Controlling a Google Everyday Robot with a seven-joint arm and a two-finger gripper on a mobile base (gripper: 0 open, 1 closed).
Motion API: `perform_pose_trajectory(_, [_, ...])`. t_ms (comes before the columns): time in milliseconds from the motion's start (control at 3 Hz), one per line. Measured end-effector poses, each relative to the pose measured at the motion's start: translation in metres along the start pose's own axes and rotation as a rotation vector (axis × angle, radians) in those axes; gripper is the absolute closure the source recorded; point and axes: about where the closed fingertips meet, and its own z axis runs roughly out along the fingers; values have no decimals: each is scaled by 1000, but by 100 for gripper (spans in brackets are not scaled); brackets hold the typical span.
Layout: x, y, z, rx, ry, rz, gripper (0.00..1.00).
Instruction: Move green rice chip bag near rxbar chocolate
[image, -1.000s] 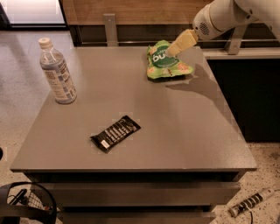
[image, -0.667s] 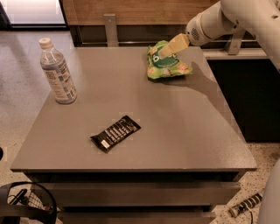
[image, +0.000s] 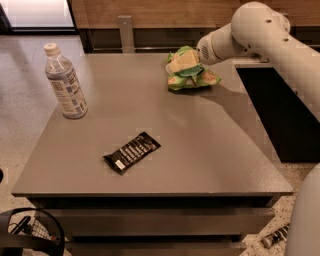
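Gripper (image: 182, 62), fully open, over the green rice chip bag (image: 194, 80) at the table's (image: 210, 150) far right; the rxbar chocolate (image: 132, 152) lies well apart, nearer and leftward, long axis diagonal.

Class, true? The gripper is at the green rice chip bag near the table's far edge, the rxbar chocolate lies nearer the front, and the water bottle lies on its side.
No: in the camera view the water bottle stands upright. The gripper, green rice chip bag and rxbar chocolate are as stated.
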Motion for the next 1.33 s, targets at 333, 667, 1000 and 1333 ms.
perform_pose_trajectory(333, [11,8,29,-34,-16,30,12])
perform_pose_trajectory(667, [14,12,37,-46,-13,32,44])
perform_pose_trajectory(1000, [15,14,41,-52,-10,32,75])
perform_pose_trajectory(1333, [16,16,43,-54,-9,31,96])
